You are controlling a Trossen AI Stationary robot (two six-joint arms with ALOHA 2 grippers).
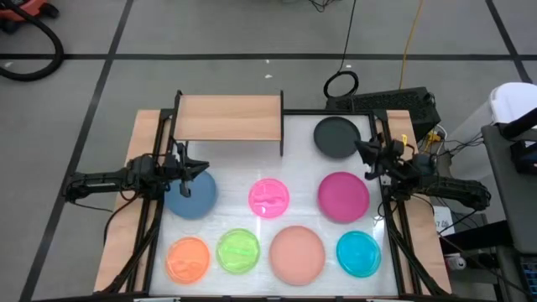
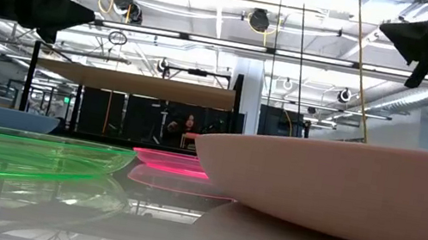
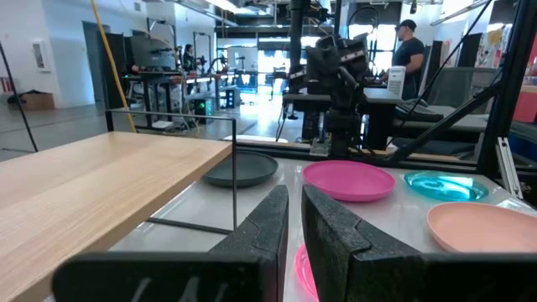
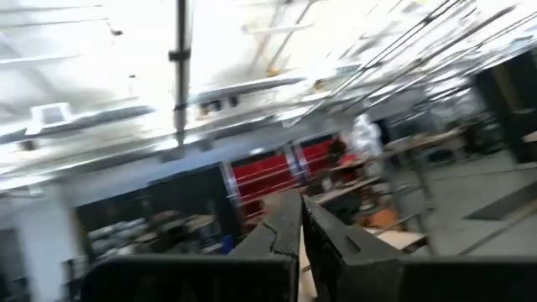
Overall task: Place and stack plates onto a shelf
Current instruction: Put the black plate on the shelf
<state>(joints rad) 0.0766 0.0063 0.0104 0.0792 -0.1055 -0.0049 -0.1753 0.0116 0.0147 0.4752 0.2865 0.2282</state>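
- Toward twelve o'clock on the table, the shelf (image 1: 228,117) stands bare; all eight plates lie on the tabletop.
- Left gripper (image 1: 200,167), jaws nearly together and empty, partly hides the blue plate (image 1: 191,197).
- Right gripper (image 1: 362,149), clamped on nothing, overlaps the grey plate's (image 1: 336,136) edge.

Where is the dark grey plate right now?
In the high view, the grey plate lies on the white table at the back right, beside the shelf and behind the magenta plate.

Shelf (image 1: 228,117): wooden top, black legs, far left, bare.
Far row: grey plate (image 1: 336,137) right of shelf.
Middle row: blue (image 1: 191,195), translucent pink (image 1: 269,197), magenta (image 1: 343,197).
Near row: orange (image 1: 188,258), green (image 1: 238,251), salmon (image 1: 297,253), cyan (image 1: 359,253); all flat, unstacked.
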